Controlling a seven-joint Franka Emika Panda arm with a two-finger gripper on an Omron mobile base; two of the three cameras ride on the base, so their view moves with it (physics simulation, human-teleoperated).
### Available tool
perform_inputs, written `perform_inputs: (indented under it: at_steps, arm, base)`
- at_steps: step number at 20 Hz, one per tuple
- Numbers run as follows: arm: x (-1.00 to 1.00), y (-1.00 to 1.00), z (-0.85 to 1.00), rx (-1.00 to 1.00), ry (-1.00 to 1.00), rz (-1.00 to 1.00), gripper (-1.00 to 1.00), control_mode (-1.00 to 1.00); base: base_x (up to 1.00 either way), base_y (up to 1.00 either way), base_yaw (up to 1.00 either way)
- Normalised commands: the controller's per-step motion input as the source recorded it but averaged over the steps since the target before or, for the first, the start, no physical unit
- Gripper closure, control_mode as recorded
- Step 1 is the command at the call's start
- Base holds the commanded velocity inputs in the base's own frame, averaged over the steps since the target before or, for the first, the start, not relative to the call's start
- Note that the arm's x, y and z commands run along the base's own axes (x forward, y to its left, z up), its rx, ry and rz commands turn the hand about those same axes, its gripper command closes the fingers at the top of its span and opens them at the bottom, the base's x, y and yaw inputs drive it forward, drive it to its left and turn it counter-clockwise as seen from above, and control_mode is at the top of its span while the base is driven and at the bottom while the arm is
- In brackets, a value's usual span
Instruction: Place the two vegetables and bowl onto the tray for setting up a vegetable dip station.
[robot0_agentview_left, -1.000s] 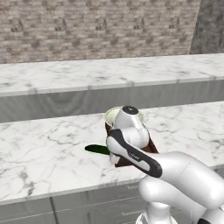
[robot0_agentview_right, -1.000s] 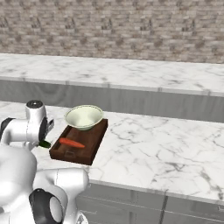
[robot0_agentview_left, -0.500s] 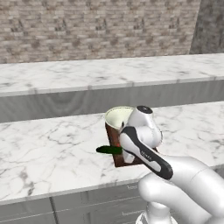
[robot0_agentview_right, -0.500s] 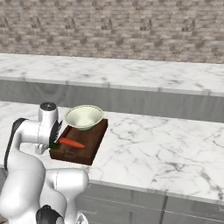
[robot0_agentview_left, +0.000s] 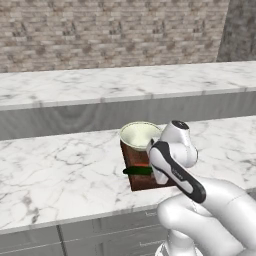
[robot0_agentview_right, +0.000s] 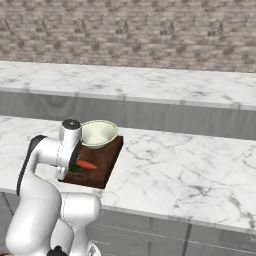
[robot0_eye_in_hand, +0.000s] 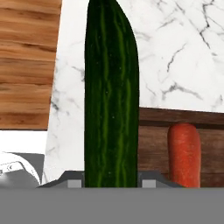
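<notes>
My gripper (robot0_eye_in_hand: 111, 183) is shut on the dark green cucumber (robot0_eye_in_hand: 111, 96), which runs up the middle of the hand view. It hangs over the near end of the dark brown tray (robot0_eye_in_hand: 153, 131), next to the orange carrot (robot0_eye_in_hand: 183, 155) lying on that tray. In the left base view the cucumber (robot0_agentview_left: 137, 171) juts out left past the tray (robot0_agentview_left: 142, 181), with the wrist hiding the fingers. The cream-green bowl (robot0_agentview_left: 140, 135) sits on the tray's far end. The right base view has the bowl (robot0_agentview_right: 99, 133), carrot (robot0_agentview_right: 86, 164) and tray (robot0_agentview_right: 106, 162) beside my hand.
The tray lies near the front edge of a white marble counter (robot0_agentview_left: 60, 170). Behind it a raised marble ledge (robot0_agentview_left: 100, 87) runs below a brick wall. Open counter stretches to the right (robot0_agentview_right: 180, 170). A wood-grain surface (robot0_eye_in_hand: 26, 65) lies beyond the counter edge in the hand view.
The arm has swung right, carrying the cucumber from beside the tray to over its near end by the carrot. Bowl, carrot and tray stay put.
</notes>
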Motion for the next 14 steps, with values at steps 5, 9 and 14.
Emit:
perform_inputs:
  at_steps: [5,9,14]
  arm:
    - [0.26,-0.37,0.00,0.00,0.01,0.02,1.00,-1.00]
    - [0.33,-0.23,-0.02,0.00,0.03,0.00,1.00,-1.00]
    - [0.31,-0.13,-0.03,0.00,0.01,0.04,1.00,-1.00]
  base:
    - [0.00,0.00,0.00]
    - [0.00,0.00,0.00]
    - [0.00,0.00,0.00]
